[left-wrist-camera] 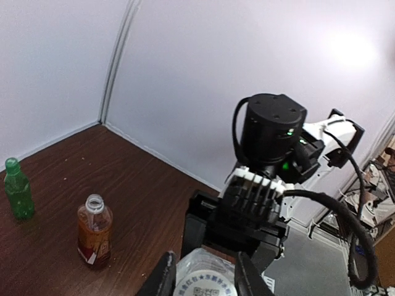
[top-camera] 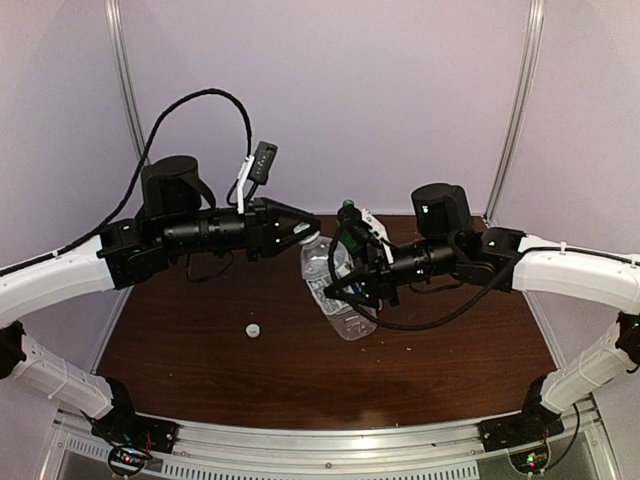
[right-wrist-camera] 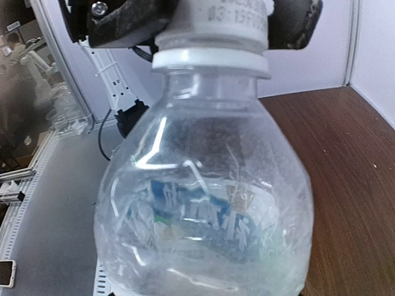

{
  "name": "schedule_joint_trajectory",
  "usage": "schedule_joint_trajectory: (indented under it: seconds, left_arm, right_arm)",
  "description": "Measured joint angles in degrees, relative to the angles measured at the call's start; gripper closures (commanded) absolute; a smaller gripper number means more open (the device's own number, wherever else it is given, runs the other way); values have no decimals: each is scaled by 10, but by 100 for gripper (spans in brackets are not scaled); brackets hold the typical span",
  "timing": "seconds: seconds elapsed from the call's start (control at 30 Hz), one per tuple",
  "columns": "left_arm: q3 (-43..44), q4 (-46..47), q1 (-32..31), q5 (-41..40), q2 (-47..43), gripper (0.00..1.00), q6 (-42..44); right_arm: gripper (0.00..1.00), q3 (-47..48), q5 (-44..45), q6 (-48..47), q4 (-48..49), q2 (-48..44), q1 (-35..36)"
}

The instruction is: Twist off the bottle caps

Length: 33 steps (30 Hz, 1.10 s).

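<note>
Left of the middle of the tabletop (top-camera: 200, 360), a loose white cap (top-camera: 253, 329) sits alone on the dark wood, well apart from everything else.

Further in, near the middle, the right tool (top-camera: 352, 285) is clamped around the body of the clear bottle (top-camera: 350, 320). The bottle leans with its neck pointing up and toward the left arm. Its base is clear of the tabletop. The right wrist view is almost filled by the bottle's clear shoulder, with a pale blue-printed label showing through it.

At the neck, the left tool (top-camera: 305, 233) is closed on the bottle's own white cap (right-wrist-camera: 213, 28), one dark finger on each side. The cap sits on the neck above its white collar ring.

Beyond the held bottle, the left wrist view shows two more bottles standing upright on the tabletop. The amber bottle (left-wrist-camera: 94, 231) has a red label and an open, uncapped mouth. The green bottle (left-wrist-camera: 18, 194) stands apart from it, nearer the corner of the walls, with its green cap (left-wrist-camera: 10, 163) on.
</note>
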Motion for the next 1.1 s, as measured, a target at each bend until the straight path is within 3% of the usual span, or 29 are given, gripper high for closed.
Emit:
schedule_joint_trajectory:
  seconds: [0.13,0.27,0.43,0.63,1.1]
  left_arm:
    - [1,-26,-9,-92,5,80,-59]
    - [5,-29,-12,-122,17,66,-86]
    - [5,-26,-12,-120,21,45,-83]
    - [5,-26,-2,-61,18,24,-40]
    - [-11,56,24,198,-35,20,55]
  right_arm:
    - [61,0,79,-8,-15,2,5]
    - [60,0,112,-11,-23,3,6]
    - [60,0,117,-13,-23,3,4]
    - [56,-5,77,-23,-16,-1,3]
    - [55,-18,-145,-19,33,-7,3]
